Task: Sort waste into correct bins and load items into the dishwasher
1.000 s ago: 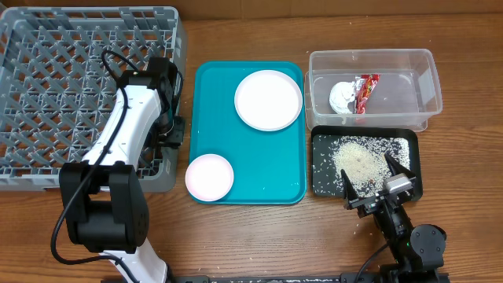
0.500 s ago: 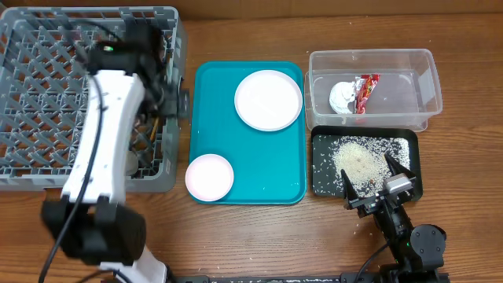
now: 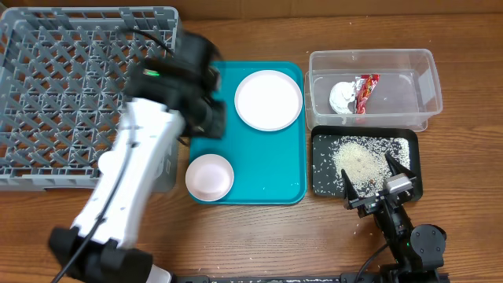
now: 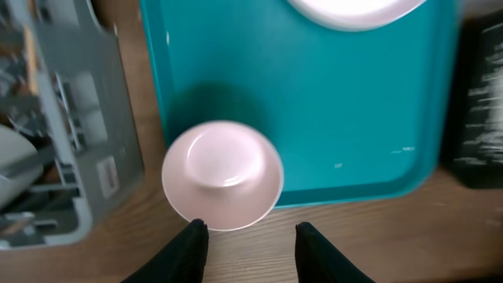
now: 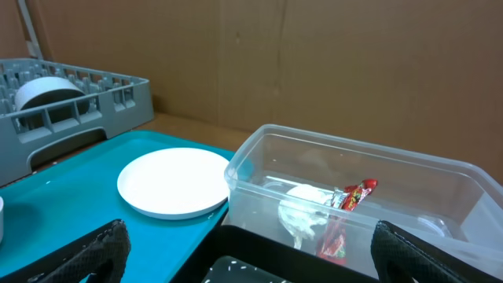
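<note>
Overhead: left gripper [image 4: 250, 233] hangs narrowly parted and empty above the pink bowl [image 3: 209, 176]; right gripper [image 3: 371, 175] spreads wide, empty, by the black tray [image 3: 321, 185].

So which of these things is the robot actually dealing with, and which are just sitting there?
Part of the job: plate, pink bowl, dish rack, clear tub holding the napkin and red wrapper, black tray with rice.
Just lying about: teal tray, wooden table.
</note>
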Controlling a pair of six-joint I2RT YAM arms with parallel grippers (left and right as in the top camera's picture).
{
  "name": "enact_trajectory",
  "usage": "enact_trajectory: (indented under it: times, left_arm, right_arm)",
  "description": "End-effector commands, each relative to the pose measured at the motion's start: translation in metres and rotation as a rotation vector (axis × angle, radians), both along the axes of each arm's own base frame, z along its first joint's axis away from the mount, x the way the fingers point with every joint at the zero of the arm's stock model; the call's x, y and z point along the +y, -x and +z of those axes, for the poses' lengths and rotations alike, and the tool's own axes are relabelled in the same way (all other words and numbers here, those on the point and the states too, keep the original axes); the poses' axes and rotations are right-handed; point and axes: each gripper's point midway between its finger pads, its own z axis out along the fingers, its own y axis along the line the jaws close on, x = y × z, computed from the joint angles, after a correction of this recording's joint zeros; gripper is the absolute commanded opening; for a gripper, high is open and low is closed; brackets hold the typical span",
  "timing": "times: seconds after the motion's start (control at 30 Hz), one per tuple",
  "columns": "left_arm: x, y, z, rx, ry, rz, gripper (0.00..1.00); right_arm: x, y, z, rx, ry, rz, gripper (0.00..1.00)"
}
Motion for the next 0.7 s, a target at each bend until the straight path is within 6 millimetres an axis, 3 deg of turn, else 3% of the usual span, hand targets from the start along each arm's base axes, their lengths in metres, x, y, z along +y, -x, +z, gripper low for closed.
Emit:
enact_trajectory:
  times: [0.0, 0.07, 0.13, 0.17, 0.47, 0.57, 0.67]
  left_arm:
    - [0.025, 0.008, -0.052, 0.036, -0.212, 0.142, 0.39]
    - [0.026, 0.012, -0.077, 0.065, -0.216, 0.141, 0.33]
    - [0.016, 0.017, -0.106, 0.102, -0.170, 0.105, 0.06]
    - [0.011, 0.018, -0.115, 0.114, -0.150, 0.083, 0.04]
    - [-0.030, 0.039, -0.181, 0.217, -0.056, -0.003, 0.04]
    - [-0.050, 0.043, -0.186, 0.247, 0.021, -0.030, 0.04]
    - [-0.065, 0.039, -0.176, 0.240, 0.088, -0.051, 0.04]
  right_arm:
    - [0.000, 0.000, -0.002, -0.003, -0.004, -0.001, 1.00]
    - [0.000, 0.000, -0.002, -0.004, -0.004, -0.001, 1.00]
    - [0.000, 0.000, -0.002, -0.003, -0.004, -0.001, 1.00]
    - [0.000, 0.000, -0.002, -0.003, -0.004, -0.001, 1.00]
    - [0.000, 0.000, -0.002, -0.003, -0.004, -0.001, 1.00]
    - [0.000, 0.000, -0.001, -0.004, -0.004, -0.001, 1.00]
    - [0.000, 0.000, -0.002, -0.003, -0.004, -0.001, 1.00]
